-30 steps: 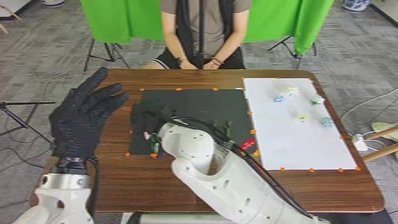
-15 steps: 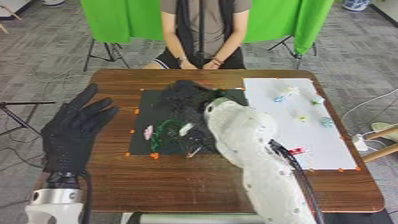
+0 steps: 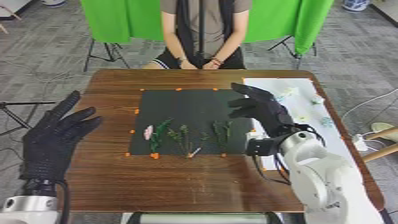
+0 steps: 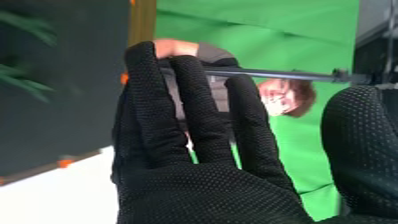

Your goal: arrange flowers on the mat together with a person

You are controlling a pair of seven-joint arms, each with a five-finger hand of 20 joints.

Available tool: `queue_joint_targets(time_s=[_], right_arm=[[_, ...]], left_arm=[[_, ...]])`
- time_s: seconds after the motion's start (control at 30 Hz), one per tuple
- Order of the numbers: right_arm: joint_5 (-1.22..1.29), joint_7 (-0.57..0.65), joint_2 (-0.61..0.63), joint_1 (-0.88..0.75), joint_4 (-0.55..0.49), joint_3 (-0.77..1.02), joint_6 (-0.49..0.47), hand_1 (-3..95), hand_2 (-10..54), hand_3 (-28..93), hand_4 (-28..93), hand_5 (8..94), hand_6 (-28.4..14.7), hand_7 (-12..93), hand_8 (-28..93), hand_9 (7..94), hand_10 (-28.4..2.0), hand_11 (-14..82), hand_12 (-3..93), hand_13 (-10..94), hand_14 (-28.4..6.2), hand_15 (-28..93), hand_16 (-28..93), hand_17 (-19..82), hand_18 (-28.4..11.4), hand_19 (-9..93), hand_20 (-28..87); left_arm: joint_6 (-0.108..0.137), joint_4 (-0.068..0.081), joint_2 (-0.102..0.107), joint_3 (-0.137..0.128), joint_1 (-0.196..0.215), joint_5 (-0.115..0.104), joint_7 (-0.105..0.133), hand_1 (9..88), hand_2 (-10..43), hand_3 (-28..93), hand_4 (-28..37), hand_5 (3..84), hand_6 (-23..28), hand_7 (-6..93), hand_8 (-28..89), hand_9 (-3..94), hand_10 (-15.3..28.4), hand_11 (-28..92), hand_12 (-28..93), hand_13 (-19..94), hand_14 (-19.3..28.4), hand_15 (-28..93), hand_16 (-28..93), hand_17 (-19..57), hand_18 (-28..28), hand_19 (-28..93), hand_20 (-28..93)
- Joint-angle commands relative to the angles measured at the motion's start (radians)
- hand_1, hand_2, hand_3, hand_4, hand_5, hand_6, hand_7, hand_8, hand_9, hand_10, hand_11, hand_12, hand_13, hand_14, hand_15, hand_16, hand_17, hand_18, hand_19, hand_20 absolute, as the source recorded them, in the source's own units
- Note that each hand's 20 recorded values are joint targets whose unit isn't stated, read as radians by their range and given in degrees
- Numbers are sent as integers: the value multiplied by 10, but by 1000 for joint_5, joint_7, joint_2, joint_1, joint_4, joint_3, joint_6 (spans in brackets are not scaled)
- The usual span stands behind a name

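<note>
Hovering relaxed, the right hand seems partly above the black mat.

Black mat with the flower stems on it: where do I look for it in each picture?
Head view: the flat black rectangular mat lies on the brown wooden table, just left of the long white sheet.
Right wrist view: the mat is the big dark area beside the right robot hand, with green leaves on it.
Shared landmark: the bright green cloth curtain behind the person.
</note>
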Motion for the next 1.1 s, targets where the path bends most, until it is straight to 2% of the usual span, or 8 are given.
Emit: queue_joint_targets(time_s=[0.03, 0.1, 0.13, 0.17, 0.27, 0.6, 0.87, 1.1], right_arm=[[529, -26, -35, -153, 0, -8, 6, 140, 108, 788, -283, 392, -14, 92, -117, 519, -188, 153, 116, 431, -224, 448, 79, 53, -198, 543, 161], [535, -24, -48, -164, 0, -4, -7, 134, 112, 784, -283, 386, -9, 92, -116, 513, -190, 153, 116, 429, -228, 450, 79, 56, -204, 554, 166], [534, -26, -54, -173, -3, 0, -13, 130, 114, 783, -283, 384, -8, 91, -116, 511, -192, 153, 116, 429, -230, 452, 79, 59, -208, 560, 169], [533, -24, -59, -173, -3, 1, -13, 126, 116, 782, -283, 382, -7, 90, -116, 509, -195, 152, 116, 429, -233, 453, 79, 62, -211, 564, 171], [535, -30, -59, -177, -2, 4, -7, 120, 120, 777, -283, 372, -3, 89, -115, 506, -197, 150, 115, 430, -234, 457, 78, 63, -215, 568, 172], [518, -35, -52, -164, 10, 17, 9, 108, 124, 776, -283, 368, 1, 88, -114, 497, -196, 142, 114, 416, -237, 423, 69, 52, -222, 530, 154], [510, -29, -49, -163, 9, 18, 6, 103, 126, 777, -283, 371, 1, 90, -114, 497, -196, 142, 114, 411, -237, 399, 78, 47, -223, 517, 153], [504, -28, -48, -159, 11, 16, 8, 103, 126, 777, -283, 377, 0, 92, -116, 499, -195, 142, 115, 413, -237, 399, 87, 47, -223, 517, 157]], left_arm=[[13, 22, -17, 5, 23, -18, 30, 184, 84, 745, -283, 365, 75, 74, -81, 403, 214, 218, 101, 338, 284, 476, -108, -9, 284, 760, -255], [1, 21, -15, 9, 22, -13, 42, 183, 83, 745, -283, 368, 75, 72, -81, 410, 215, 217, 101, 342, 284, 472, -107, -4, 284, 764, -256], [-11, 20, -20, 6, 18, -6, 34, 183, 82, 745, -283, 369, 76, 71, -81, 413, 216, 216, 101, 347, 284, 471, -107, 0, 284, 768, -256], [-2, 17, -9, 11, 20, -10, 49, 183, 82, 744, -283, 370, 76, 70, -81, 416, 217, 215, 100, 351, 284, 469, -107, 4, 284, 772, -257], [-1, 15, -12, 12, 21, -8, 52, 183, 82, 744, -283, 373, 77, 68, -80, 420, 217, 214, 102, 355, 284, 465, -105, 13, 284, 781, -268], [42, 27, 8, 40, 35, -66, 127, 180, 78, 748, -283, 369, 76, 68, -77, 410, 214, 210, 105, 338, 284, 450, -96, 4, 284, 761, -282], [65, 41, 8, 52, 32, -87, 139, 180, 76, 750, -283, 366, 77, 79, -78, 405, 220, 225, 117, 326, 283, 483, -88, -7, 284, 758, -269], [62, 38, 10, 48, 27, -77, 140, 180, 76, 750, -283, 370, 84, 84, -78, 403, 223, 251, 121, 325, 284, 538, -103, -10, 284, 767, -250]])
